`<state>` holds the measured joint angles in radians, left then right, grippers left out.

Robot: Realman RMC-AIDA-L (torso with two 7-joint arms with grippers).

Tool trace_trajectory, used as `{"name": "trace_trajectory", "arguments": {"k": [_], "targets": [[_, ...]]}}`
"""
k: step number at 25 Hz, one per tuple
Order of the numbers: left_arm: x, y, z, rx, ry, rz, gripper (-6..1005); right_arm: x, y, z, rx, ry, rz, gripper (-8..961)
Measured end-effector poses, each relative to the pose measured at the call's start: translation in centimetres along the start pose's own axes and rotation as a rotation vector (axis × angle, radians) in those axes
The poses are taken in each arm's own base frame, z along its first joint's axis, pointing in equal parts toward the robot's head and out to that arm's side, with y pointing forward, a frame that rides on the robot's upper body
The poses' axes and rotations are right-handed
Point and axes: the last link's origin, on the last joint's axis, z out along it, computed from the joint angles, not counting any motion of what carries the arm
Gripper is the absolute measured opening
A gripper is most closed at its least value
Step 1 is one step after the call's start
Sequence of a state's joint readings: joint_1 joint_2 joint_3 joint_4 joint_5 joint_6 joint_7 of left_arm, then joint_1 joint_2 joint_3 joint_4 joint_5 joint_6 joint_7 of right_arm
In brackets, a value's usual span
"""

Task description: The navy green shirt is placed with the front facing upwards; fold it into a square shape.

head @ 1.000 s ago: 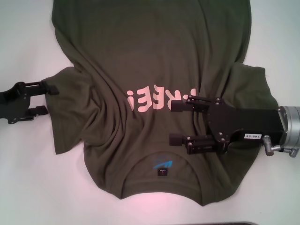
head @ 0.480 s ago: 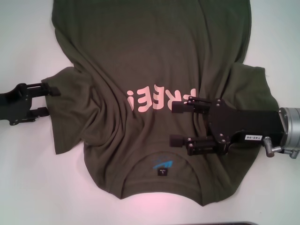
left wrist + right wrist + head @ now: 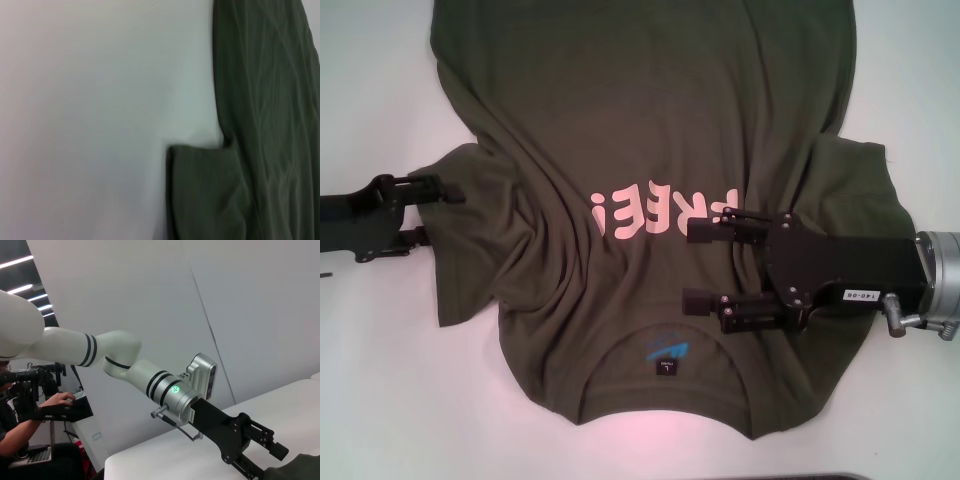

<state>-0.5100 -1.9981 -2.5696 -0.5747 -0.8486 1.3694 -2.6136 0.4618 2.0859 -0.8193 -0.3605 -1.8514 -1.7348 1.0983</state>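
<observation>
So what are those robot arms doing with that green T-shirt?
They are getting ready to fold it. The olive-green T-shirt lies front up and rumpled on the white table, pink letters showing. The left gripper, open, is at the edge of one sleeve. The right gripper, also open, hovers over the chest just above the collar. Nothing is folded yet.

surface: white table (image 3: pixel 380 380) | on it: olive green shirt (image 3: pixel 650 110), spread flat, front up, wrinkled
</observation>
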Motion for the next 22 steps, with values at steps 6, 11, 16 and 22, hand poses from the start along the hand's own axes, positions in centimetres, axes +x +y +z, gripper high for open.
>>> {"name": "trace_trajectory", "arguments": {"k": [6, 11, 16, 22], "targets": [[0.0, 0.5, 0.4, -0.006, -0.008, 0.010, 636, 0.0, 0.0, 0.0, 0.002, -0.001, 0.001, 889], [0.0, 0.8, 0.9, 0.000, -0.025, 0.023, 624, 0.0, 0.0, -0.1, 0.004, -0.002, 0.001, 889], [0.2, 1.5, 1.3, -0.002, -0.038, 0.048, 612, 0.0, -0.1, -0.1, 0.007, 0.000, 0.000, 889], [0.7, 2.4, 1.1, 0.015, -0.066, 0.115, 598, 0.1, -0.1, -0.1, 0.009, 0.001, 0.001, 889]]}}
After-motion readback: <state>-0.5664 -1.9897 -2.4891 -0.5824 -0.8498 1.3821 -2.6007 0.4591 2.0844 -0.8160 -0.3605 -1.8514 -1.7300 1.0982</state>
